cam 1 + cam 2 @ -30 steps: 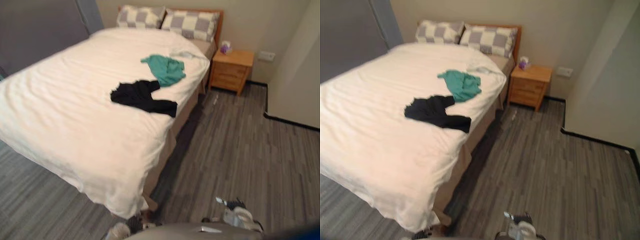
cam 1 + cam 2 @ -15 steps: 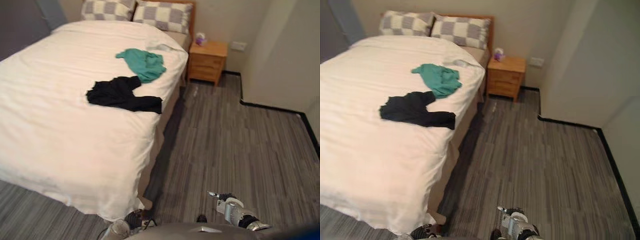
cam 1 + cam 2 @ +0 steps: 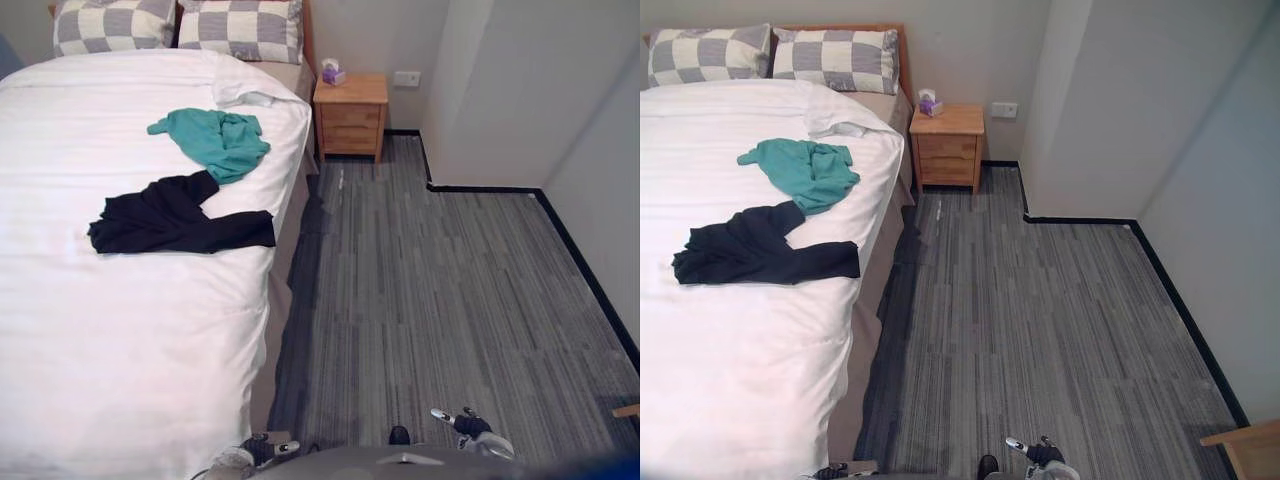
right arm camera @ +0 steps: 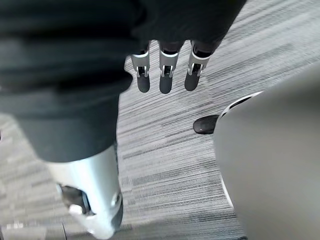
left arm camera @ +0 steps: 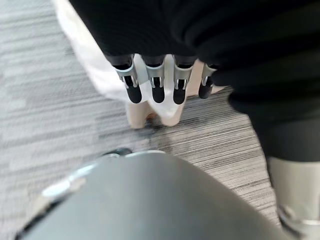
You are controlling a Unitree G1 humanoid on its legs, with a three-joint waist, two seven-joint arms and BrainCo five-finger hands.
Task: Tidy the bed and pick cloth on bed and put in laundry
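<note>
Lying on the white duvet of the bed (image 3: 120,330), near the edge facing the carpet: black garment (image 3: 170,215), spread flat, and teal garment (image 3: 212,142), bunched, just beyond it toward the checked pillows (image 3: 240,28). The two appear to touch. Neither picked up. Change vs. 1 s ago: whole view has swung right, so that is camera movement, not the clothes. Both lie as before, with more carpet now in frame. Left hand (image 5: 154,85) and right hand (image 4: 166,75) hang low over the floor, fingers straight, empty. Assessment: robot repositioning beside bed. Pickup not begun; approach to bed edge req'd first.
</note>
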